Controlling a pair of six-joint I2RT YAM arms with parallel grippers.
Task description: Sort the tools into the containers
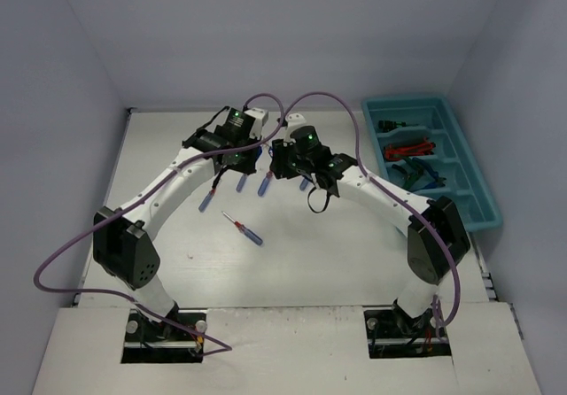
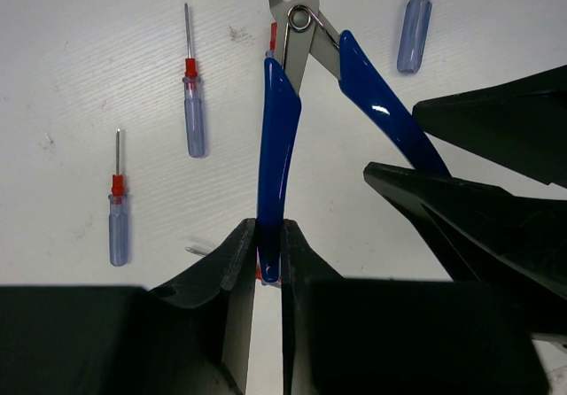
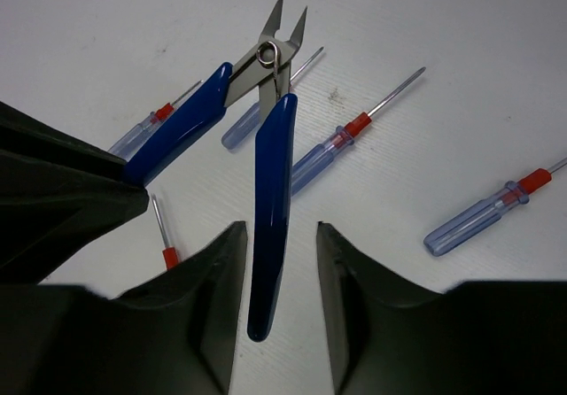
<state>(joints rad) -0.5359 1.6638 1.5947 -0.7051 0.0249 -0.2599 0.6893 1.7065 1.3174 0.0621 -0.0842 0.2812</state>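
Observation:
Blue-handled pliers [image 2: 279,120] hang above the table between my two grippers. My left gripper [image 2: 268,236] is shut on the end of one handle. My right gripper [image 3: 282,236] is open, and the other handle [image 3: 270,174] hangs between its fingers without touching them. In the top view the left gripper [image 1: 251,158] and right gripper [image 1: 282,160] meet at the table's far middle. Blue screwdrivers with red collars [image 3: 341,147] [image 2: 193,112] lie on the table below. The teal tray [image 1: 468,202] stands at the far right with red-black knives [image 1: 409,150] and pliers [image 1: 416,175] in its compartments.
One screwdriver [image 1: 244,229] lies alone on the white table nearer the arms, others [image 1: 207,202] [image 1: 263,184] lie under the grippers. The right gripper's fingers [image 2: 461,209] show close beside the pliers in the left wrist view. Grey walls enclose the table.

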